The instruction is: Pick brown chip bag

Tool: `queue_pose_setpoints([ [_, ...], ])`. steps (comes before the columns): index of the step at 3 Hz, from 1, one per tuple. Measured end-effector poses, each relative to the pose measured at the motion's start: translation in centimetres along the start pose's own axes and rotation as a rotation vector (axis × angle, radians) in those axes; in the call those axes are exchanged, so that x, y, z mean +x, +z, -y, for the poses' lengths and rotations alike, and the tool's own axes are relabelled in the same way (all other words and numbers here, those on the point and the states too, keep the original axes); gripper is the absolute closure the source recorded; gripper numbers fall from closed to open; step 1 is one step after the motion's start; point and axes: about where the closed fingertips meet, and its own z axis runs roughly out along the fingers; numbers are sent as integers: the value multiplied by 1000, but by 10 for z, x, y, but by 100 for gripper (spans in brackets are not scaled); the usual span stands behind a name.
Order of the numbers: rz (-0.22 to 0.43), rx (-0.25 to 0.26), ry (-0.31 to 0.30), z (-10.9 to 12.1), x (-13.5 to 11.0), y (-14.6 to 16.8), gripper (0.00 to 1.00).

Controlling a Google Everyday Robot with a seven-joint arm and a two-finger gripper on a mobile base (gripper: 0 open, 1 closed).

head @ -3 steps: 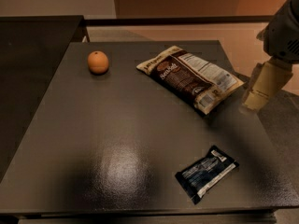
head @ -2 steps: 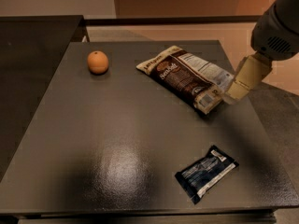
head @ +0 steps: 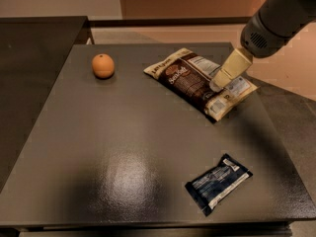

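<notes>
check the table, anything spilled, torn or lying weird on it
Nothing stands out. The brown chip bag lies flat and looks intact, just skewed to the table edges, with the gripper above its right half. The orange and the black-and-blue packet lie apart from it, and nothing has spilled.

Grey arm [head: 282, 13], cream end effector [head: 217, 84] upper right

Gripper [head: 217, 84] has moved in from the right. 1 s ago the brown chip bag [head: 190, 80] lay clear to the left of the jaws, then its right edge reached them. Now its right half sits directly under the jaws. Contact unclear.
</notes>
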Motion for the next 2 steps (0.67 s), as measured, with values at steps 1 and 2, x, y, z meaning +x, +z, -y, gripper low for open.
queue_pose_setpoints([
  [1,2,-55,78,12,-16,31,0],
  [2,-17,-112,125,15,-24,63,0],
])
